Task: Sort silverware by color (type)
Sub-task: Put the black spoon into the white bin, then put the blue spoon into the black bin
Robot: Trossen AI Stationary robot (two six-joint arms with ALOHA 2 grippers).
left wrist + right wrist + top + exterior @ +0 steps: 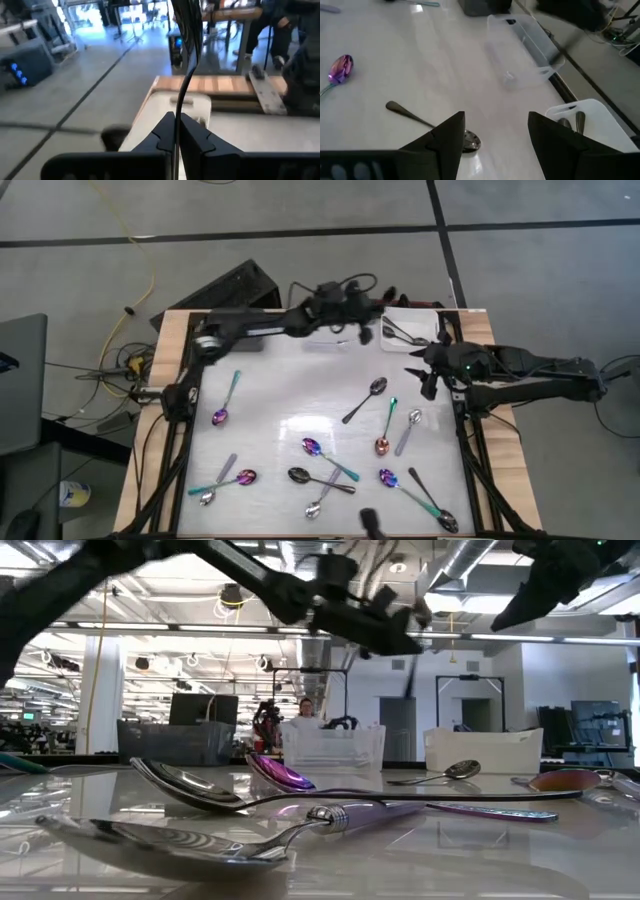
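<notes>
Several spoons lie flat on the white tabletop (290,395): silver, dark and iridescent purple ones, such as a purple one (220,417) at the left and a dark one (299,475) near the front. My left gripper (365,332) is level at the far edge beside the white bin (415,330), shut on a thin black spoon (187,60). At the right edge my right gripper (496,125) stands open, raised above a grey spoon (420,119) with nothing between its fingers. My left gripper pinches a thin stretch of the black spoon (176,112) between its two shut fingertips. The fingers reach level toward the table's right edge and lie across the spoon. The spoon is lifted clear of the table in front of the white bin; its ends run out of the wrist view.
Three bins line the far edge: a dark grey one (485,6), a clear one (525,50) and the white one (585,117), which holds spoons. The table's wooden rim (500,440) frames the white top. In the low view a person (305,710) sits far behind.
</notes>
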